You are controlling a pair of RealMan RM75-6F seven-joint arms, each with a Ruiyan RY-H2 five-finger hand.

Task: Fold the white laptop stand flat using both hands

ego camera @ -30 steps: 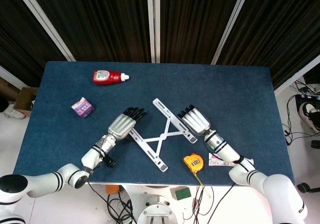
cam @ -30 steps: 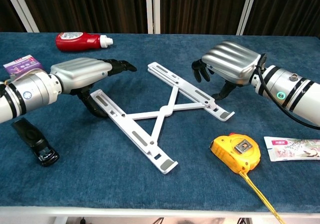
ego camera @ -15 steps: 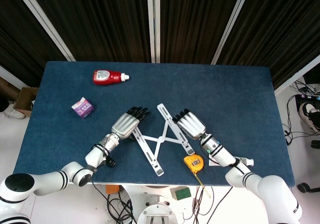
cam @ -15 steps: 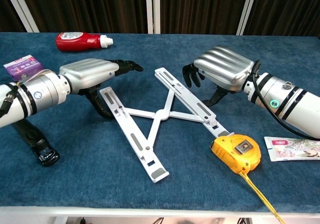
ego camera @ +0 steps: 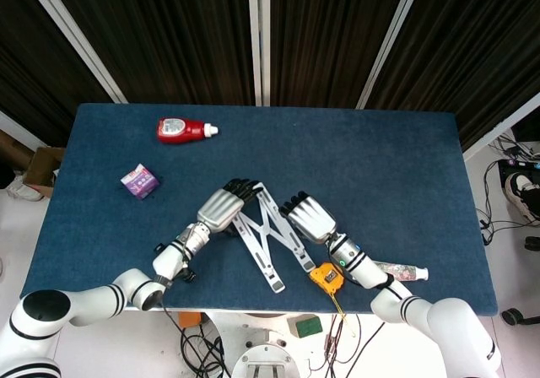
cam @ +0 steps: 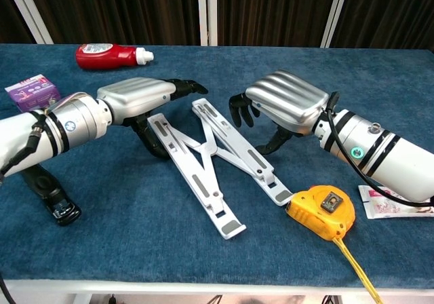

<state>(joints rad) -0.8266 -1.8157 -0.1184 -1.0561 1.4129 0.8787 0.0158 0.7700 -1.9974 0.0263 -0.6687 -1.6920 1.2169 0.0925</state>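
The white laptop stand [cam: 211, 161] lies mid-tabletop [ego camera: 380, 167], its two rails now squeezed into a narrow X, far closer together than a second ago; the fold looks nearly done, though the rails are not yet together. The left robot hand [cam: 135, 97] presses against the left rail from outside, palm down, dark fingers reaching over the far end. The right robot hand [cam: 281, 104] pushes the right rail inward, fingers curled beside it. Neither seems to grip, though the undersides are hidden. The yellow tape measure [cam: 320, 212] sits just beside the right rail's near end.
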